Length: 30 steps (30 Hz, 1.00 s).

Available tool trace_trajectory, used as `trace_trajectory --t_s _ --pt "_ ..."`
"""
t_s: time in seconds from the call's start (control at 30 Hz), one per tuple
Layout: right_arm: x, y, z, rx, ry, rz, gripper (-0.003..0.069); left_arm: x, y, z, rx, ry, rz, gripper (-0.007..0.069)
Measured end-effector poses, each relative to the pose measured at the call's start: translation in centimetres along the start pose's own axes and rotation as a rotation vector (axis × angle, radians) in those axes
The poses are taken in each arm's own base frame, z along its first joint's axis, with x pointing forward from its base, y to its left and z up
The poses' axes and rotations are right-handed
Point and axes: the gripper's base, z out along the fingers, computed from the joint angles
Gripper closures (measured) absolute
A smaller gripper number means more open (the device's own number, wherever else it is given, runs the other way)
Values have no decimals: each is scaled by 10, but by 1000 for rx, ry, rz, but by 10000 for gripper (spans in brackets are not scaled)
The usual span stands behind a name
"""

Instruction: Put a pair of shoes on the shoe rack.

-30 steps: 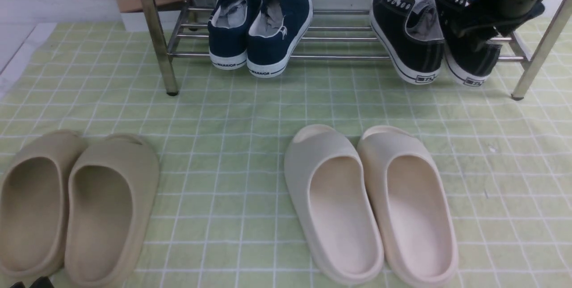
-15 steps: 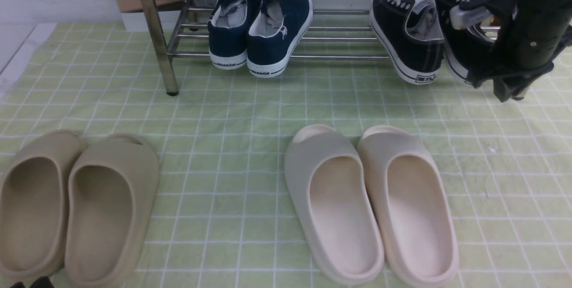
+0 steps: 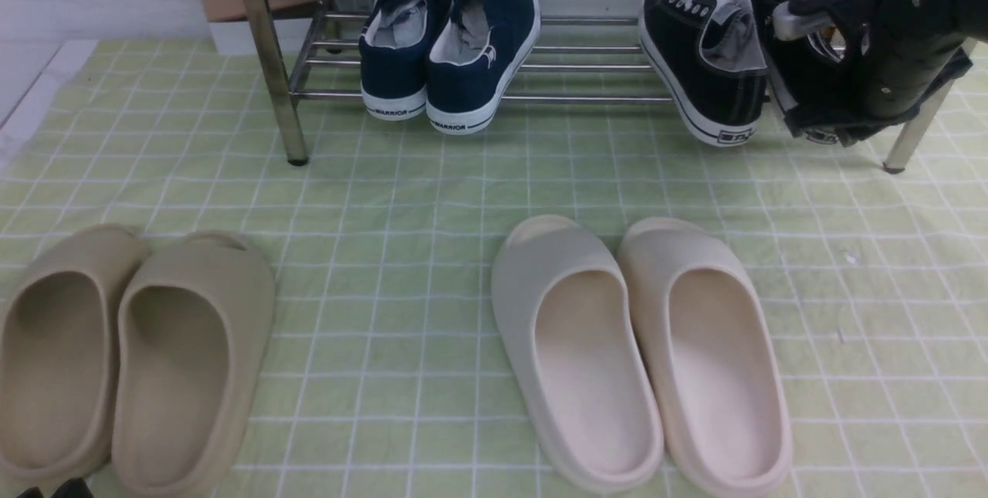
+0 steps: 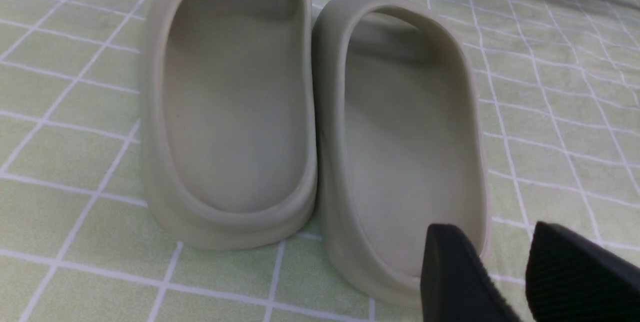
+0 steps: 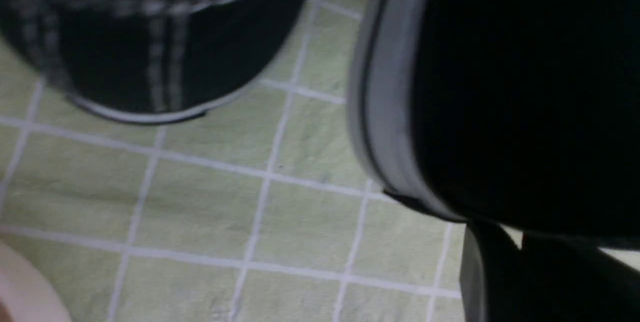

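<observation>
A pale green checked cloth (image 3: 432, 197) carried every item. A low, wide chrome tubular shoe rack (image 3: 266, 58) stood along the far edge of the cloth and spanned most of that edge.

A pair of tan foam slides (image 3: 131, 359) lay side by side at the near-left corner, toes pointing at the rack. A pair of cream foam slides (image 3: 641, 351) lay at the near edge, right of centre, and pointed the same way.

A pair of navy blue canvas sneakers (image 3: 448, 50) sat on the lower bars at the left part of the rack, heels toward the near edge. The pair of black canvas sneakers with white soles (image 3: 706, 58) sat on the same bars at the right end, heels overhanging the front bar. The right arm covered most of the right-hand black sneaker (image 5: 385, 112).

The right tool (image 5: 520, 262) was at the heel of that sneaker; whether it gripped the shoe could not be determined. The left tool (image 4: 497, 234) hung released over the heel end of the tan slides, with nothing between its fingers.
</observation>
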Motion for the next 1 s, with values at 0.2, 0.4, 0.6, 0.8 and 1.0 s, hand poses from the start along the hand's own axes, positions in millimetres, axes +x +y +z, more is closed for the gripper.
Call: trace_trajectory --t_s 0.2,0.4,0.6,0.8,1.0 --pt "-4 -4 -9 16 6 30 529 0 0 0 0 0 0 386" --pt "1 -4 -48 -72 53 7 528 0 0 0 0 0 0 386" --pt "15 -9 -122 -186 56 -15 528 0 0 0 0 0 0 386" --pt "58 -20 -214 -221 -105 12 528 0 0 0 0 0 0 386" --pt "127 -25 -276 -214 -317 79 528 0 0 0 0 0 0 386"
